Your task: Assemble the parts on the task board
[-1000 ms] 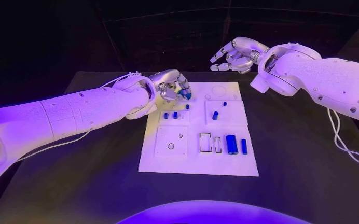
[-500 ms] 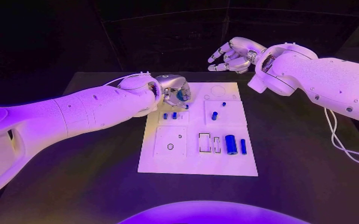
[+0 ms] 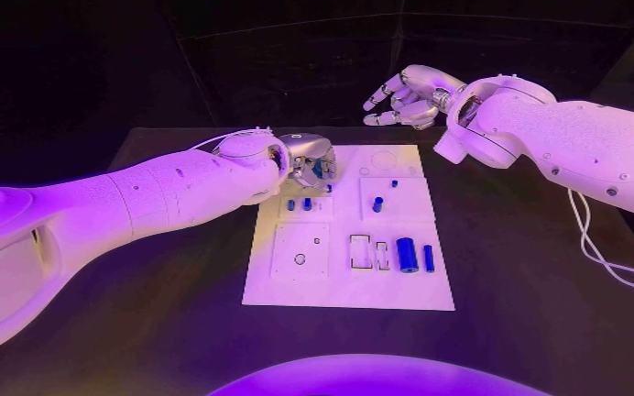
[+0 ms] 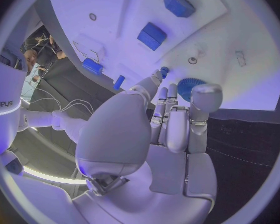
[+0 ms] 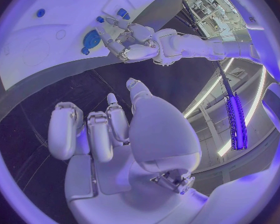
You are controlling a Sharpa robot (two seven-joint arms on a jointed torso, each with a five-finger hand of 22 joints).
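The board [image 3: 350, 231] lay mid-table. Several blue parts [image 3: 409, 255] sat on it: two long ones near its right edge, smaller ones toward the far end; some recesses appeared unfilled, so assembly was judged partial. The left hand [image 3: 307, 159] hovered over the board's far left corner, fingers curled beside a round blue disc [image 4: 189, 88]; whether it gripped that disc could not be told. The right hand [image 3: 412, 95] hung beyond the board, fingers partly curled, holding nothing.

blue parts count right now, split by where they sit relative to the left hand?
Blue parts clear of the left hand: 6
Blue disc at its fingers: 1
Small blue peg beside the disc: 1
Total: 8
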